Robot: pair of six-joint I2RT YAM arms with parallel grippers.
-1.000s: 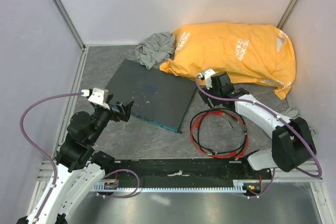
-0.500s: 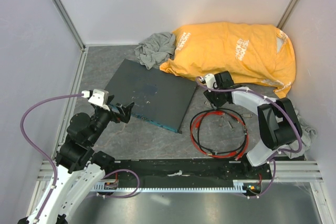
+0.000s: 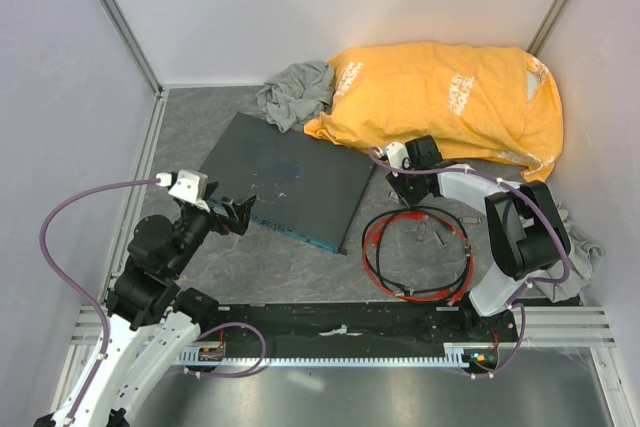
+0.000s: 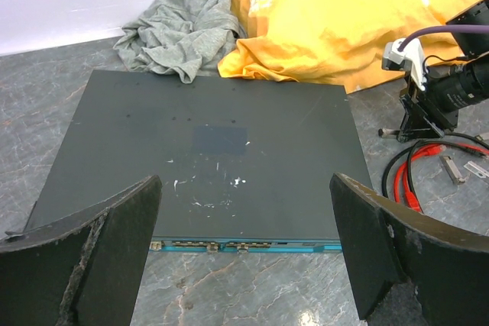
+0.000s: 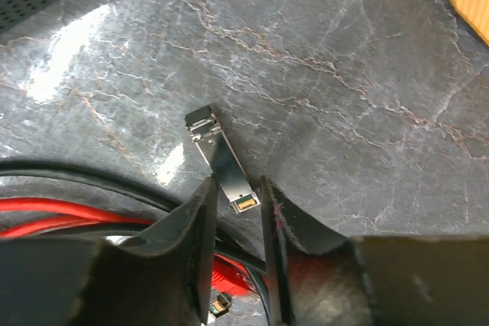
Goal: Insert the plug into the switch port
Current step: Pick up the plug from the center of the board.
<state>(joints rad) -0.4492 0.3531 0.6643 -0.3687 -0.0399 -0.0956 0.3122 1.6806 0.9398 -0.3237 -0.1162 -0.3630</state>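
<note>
Grey veined worktop (image 3: 300, 267), closed in by pale walls, carries the dark switch box (image 3: 285, 179), its blue-green port row (image 4: 244, 246) facing the arms. Over the last second the right arm has folded in and the right hand (image 5: 237, 192) has dropped onto the coil of red cable (image 3: 372, 247). Its jaws have narrowed from wide to a slim gap around a small silver piece (image 5: 218, 146); whether they already pinch it I cannot tell. What looks like the plug (image 5: 221, 303) lies lower among the cable, outside that gap and well apart from the ports. The grasp is nonetheless landing on the right item. The left hand (image 4: 244, 188) hangs wide and empty before the box, unmoved.
</note>
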